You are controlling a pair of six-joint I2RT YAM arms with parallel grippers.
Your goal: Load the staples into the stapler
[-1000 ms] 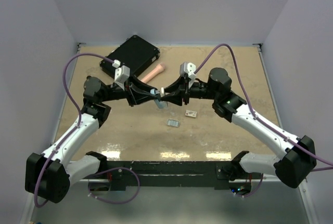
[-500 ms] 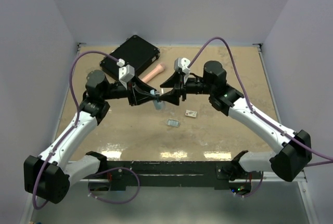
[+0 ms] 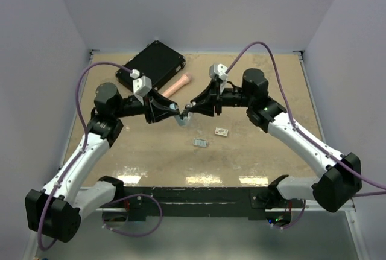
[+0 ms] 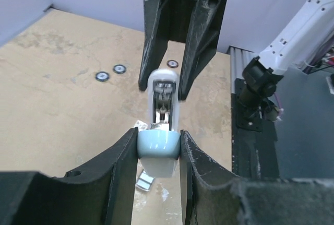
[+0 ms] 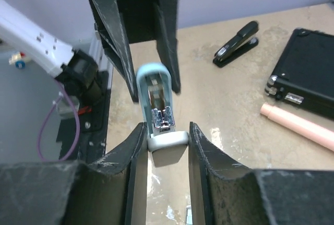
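left gripper (image 4: pixel 158 137) and right gripper (image 5: pixel 166 131) each pinch an end of the blue stapler (image 3: pixel 183 117) aloft, seemingly opening it; next, fetch the staples (image 3: pixel 201 143).

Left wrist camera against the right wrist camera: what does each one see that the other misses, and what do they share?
Only the left wrist view shows three small black rings lying on the table. Only the right wrist view shows a black stapler, a black case and a pink rod. Both show the light blue stapler, its metal inside showing, clamped end to end between both arms' black jaws.
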